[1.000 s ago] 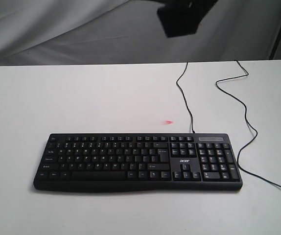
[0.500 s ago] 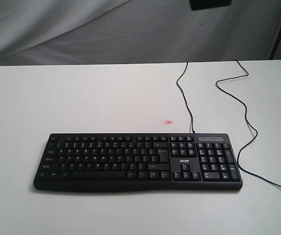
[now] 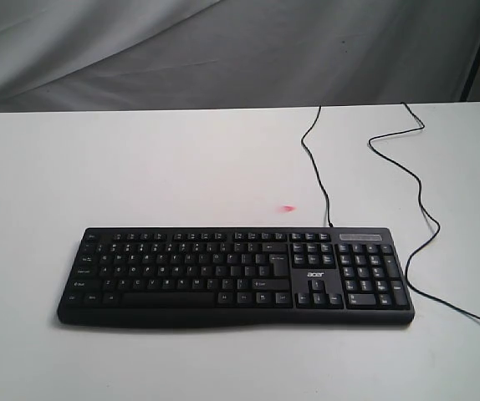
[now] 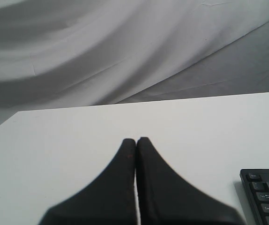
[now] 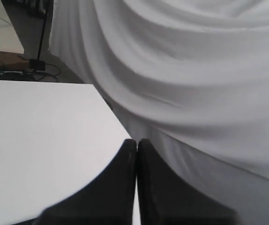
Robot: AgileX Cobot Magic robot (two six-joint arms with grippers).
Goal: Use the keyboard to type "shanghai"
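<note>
Matt black plastic keyboard [image 3: 236, 276], smooth matt white table [image 3: 140, 167], softly creased matt grey cloth backdrop [image 3: 181, 50]

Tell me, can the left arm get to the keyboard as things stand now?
Probably yes. The left gripper, jaws shut, hangs over the table; the keyboard lies just beside it, with nothing between them.

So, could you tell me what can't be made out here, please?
Legends on the keyboard: too small, exterior view.
Most of the keyboard: cut off by the left wrist view's edge.
The cable end: runs off the exterior view's right edge.
The left gripper and right gripper: outside the exterior view.
</note>
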